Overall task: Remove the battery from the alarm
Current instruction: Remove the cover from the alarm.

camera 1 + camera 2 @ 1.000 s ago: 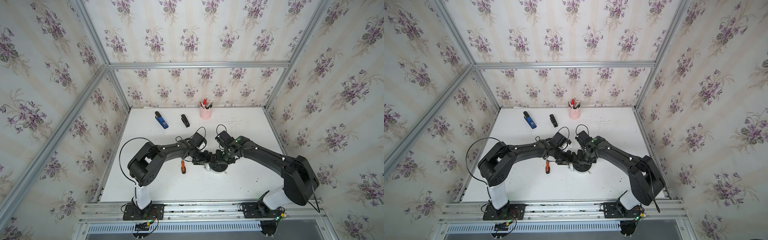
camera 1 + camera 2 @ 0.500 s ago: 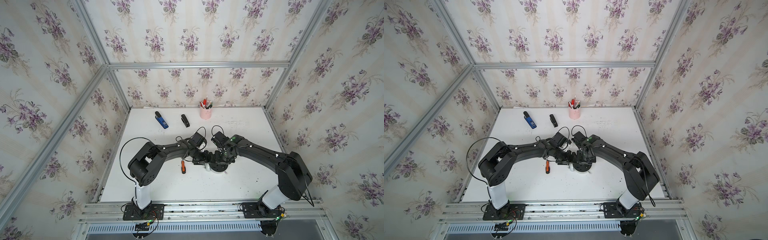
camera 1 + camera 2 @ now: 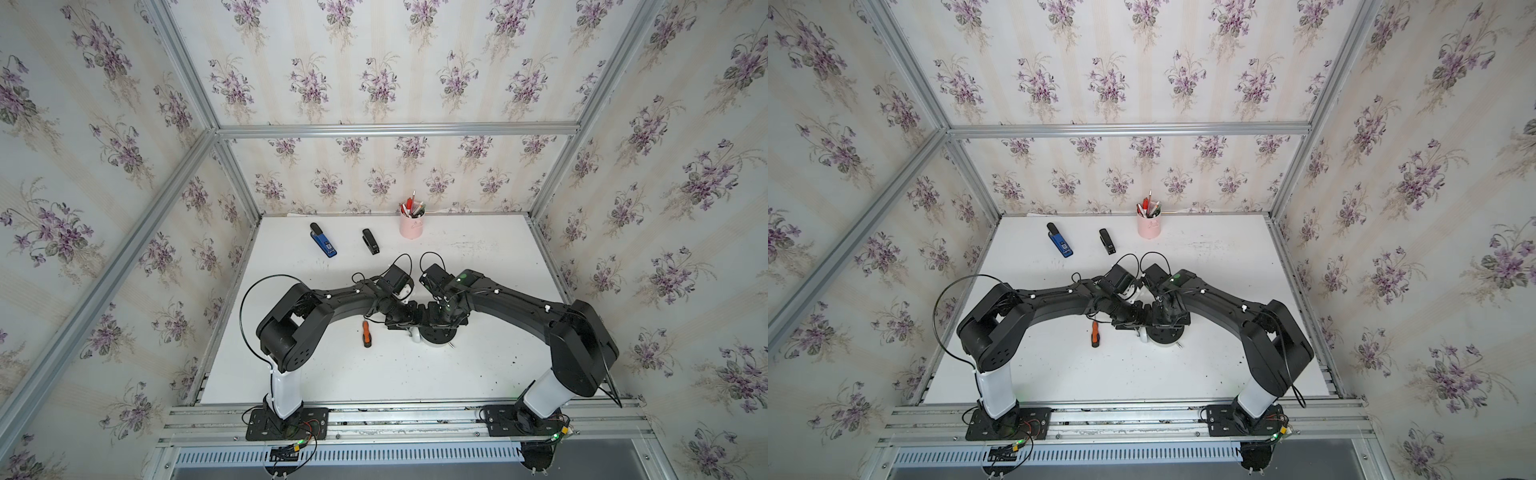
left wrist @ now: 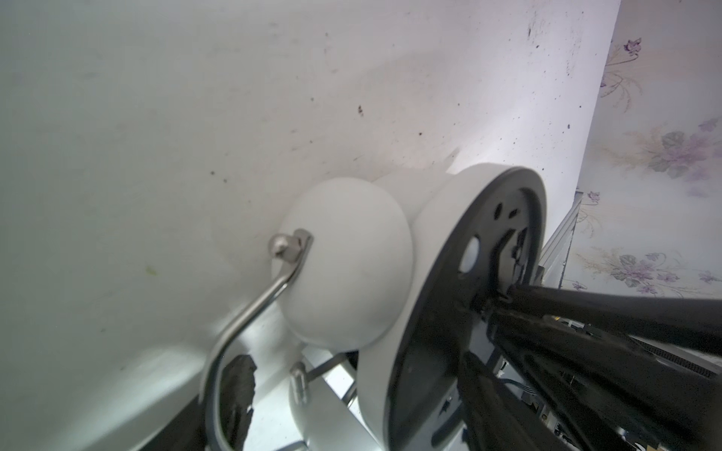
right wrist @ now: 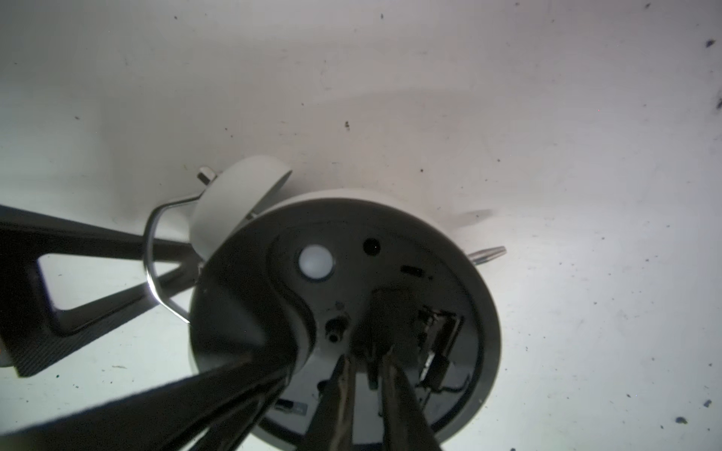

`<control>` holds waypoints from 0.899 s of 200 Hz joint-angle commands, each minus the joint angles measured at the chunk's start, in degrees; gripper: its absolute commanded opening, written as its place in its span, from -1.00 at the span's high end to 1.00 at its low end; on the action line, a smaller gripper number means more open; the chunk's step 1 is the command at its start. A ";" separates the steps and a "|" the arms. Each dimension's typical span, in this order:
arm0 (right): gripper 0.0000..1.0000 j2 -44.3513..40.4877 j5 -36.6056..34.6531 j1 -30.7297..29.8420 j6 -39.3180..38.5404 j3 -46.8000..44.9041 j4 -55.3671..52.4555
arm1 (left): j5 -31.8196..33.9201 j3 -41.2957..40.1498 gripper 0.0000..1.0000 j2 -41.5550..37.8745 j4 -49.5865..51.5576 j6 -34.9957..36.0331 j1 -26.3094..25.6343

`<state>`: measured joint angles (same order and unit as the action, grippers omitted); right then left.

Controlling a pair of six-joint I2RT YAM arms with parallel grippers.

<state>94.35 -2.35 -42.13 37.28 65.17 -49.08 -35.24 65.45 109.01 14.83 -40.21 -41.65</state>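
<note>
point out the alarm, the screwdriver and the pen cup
alarm (image 5: 429, 250), right wrist view, black back
screwdriver (image 3: 366, 332), a top view, orange handle
pen cup (image 3: 411, 228), a top view, pink side

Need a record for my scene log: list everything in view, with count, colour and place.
alarm: 1, white with black back, face down mid-table
screwdriver: 1, orange and black, beside the alarm
pen cup: 1, pink, back edge, holding several pens
stapler: 1, black, near the pen cup
blue gadget: 1, blue and black, beside the stapler
table: 1, white, speckled
left pincer: 1, black, jaws wide at the alarm's bell end
right pincer: 1, black, fingers close together at the alarm's back
arms: 2, black, meeting over the alarm
</note>
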 commanded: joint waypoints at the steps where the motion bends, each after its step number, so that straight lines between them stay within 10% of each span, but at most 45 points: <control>1: 0.75 0.60 -0.89 -0.32 -0.27 0.55 -0.27 | 4.74 -0.16 -0.63 0.52 4.02 0.94 -0.08; 97: 1.00 -6.48 -1.16 2.04 -1.42 4.61 -1.49 | 4.77 0.01 -0.62 0.50 4.42 1.11 -0.10; 180: 1.00 -19.99 40.43 36.85 -1.06 -15.12 34.45 | 4.31 -0.64 -0.62 -0.10 4.06 0.88 -0.06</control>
<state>74.89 20.16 -9.65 33.26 54.59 -32.47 -35.29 65.34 108.90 14.68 -40.23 -41.65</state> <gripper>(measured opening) 0.062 0.813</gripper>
